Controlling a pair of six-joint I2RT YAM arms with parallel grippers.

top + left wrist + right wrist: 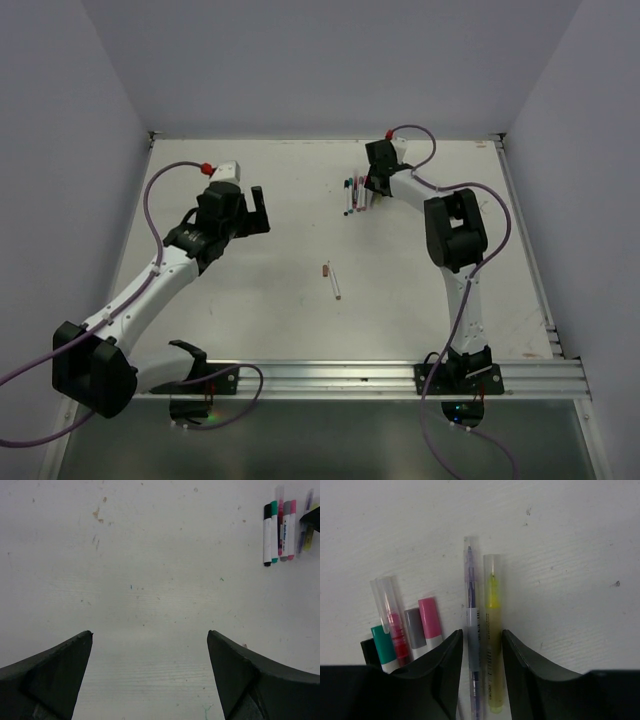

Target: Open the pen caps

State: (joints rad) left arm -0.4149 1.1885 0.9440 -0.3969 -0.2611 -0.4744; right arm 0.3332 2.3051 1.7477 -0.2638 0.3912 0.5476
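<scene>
Several pens lie side by side at the table's far middle [354,195]. In the right wrist view they carry a pink cap [429,616], a grey cap [415,628], a green cap [384,642] and a clear cap over a red pen [395,625]. My right gripper [482,631] is low over them and partly open. Its fingers straddle a purple pen [471,605] and a yellow pen [492,605], both with clear caps. My left gripper [149,632] is wide open and empty above bare table, well left of the pens [280,530].
A lone white pen [335,285] lies mid-table with a small reddish piece [326,269] at its far end. Grey walls enclose the white table [250,290] on three sides. A metal rail [350,378] runs along the near edge.
</scene>
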